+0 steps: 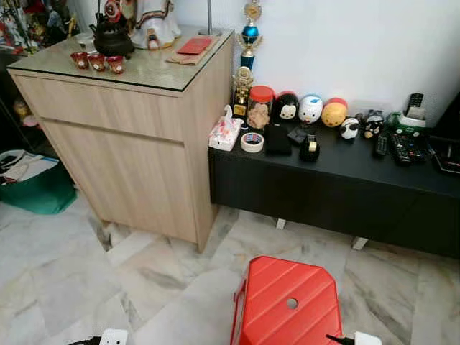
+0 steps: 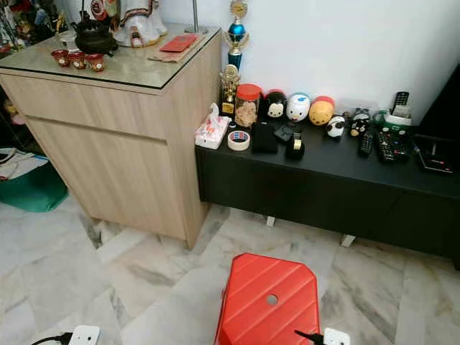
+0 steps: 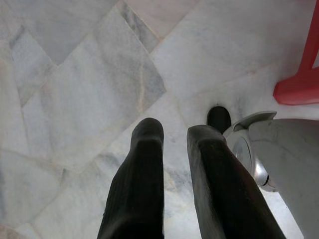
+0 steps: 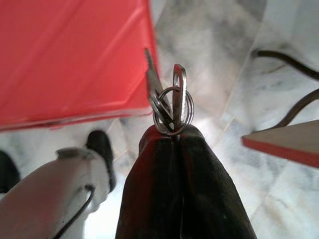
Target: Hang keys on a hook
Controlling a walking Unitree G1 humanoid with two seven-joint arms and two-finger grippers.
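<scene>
In the right wrist view my right gripper (image 4: 174, 133) is shut on a bunch of keys (image 4: 173, 99). The steel rings are pinched at the fingertips and two key blades stick out beyond them. It hangs low over the marble floor, next to the red stool (image 4: 70, 55). My left gripper (image 3: 174, 133) also hangs low over the floor. Its two black fingers (image 3: 147, 144) stand a little apart with nothing between them. The white ends of both arms show at the bottom edge of the left eye view, the left arm (image 1: 113, 336) and the right arm (image 1: 366, 338).
A red plastic stool (image 1: 287, 302) stands right in front of me. Beyond it a low black console (image 1: 338, 180) carries toy figures, tape and remotes. A tall wooden cabinet (image 1: 129, 136) with a teapot and cups stands at left. A green bin (image 1: 39, 190) sits at far left.
</scene>
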